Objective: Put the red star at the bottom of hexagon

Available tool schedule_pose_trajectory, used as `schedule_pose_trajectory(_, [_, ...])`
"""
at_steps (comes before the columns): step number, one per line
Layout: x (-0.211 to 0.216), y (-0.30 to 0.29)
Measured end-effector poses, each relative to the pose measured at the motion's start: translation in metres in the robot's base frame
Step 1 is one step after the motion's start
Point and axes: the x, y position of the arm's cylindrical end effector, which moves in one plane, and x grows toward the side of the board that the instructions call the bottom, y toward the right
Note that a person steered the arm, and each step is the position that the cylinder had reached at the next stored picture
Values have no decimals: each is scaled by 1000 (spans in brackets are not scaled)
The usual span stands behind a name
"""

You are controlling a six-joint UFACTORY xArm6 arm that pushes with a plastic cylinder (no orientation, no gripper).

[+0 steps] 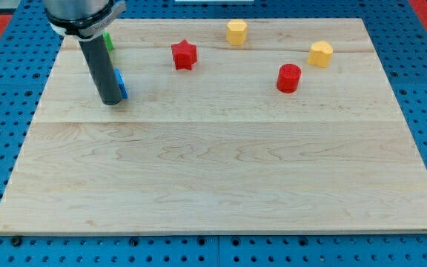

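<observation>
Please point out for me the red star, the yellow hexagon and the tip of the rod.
red star [184, 54]: camera view, on its top face.
yellow hexagon [236, 31]: camera view, on its top face.
my tip [111, 101]: camera view, the rod's lower end, beside the blue block [121, 84].

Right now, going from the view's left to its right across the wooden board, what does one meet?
My tip with a blue block beside it → red star block → yellow hexagon block → red cylinder block → yellow block.

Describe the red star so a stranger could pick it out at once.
Start at the wooden board and look along its top edge, left of the middle. The red star sits there, to the view's left of the yellow hexagon. Unlike the round red cylinder farther right, it has pointed arms.
</observation>
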Motion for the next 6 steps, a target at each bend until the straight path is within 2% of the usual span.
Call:
schedule_pose_trajectory(1, [-7,80])
schedule_pose_trajectory(2, [-46,53])
schedule_pose_trajectory(3, [-102,68])
schedule_pose_trajectory(5, [-88,194])
schedule_pose_trajectory(6, [-95,100])
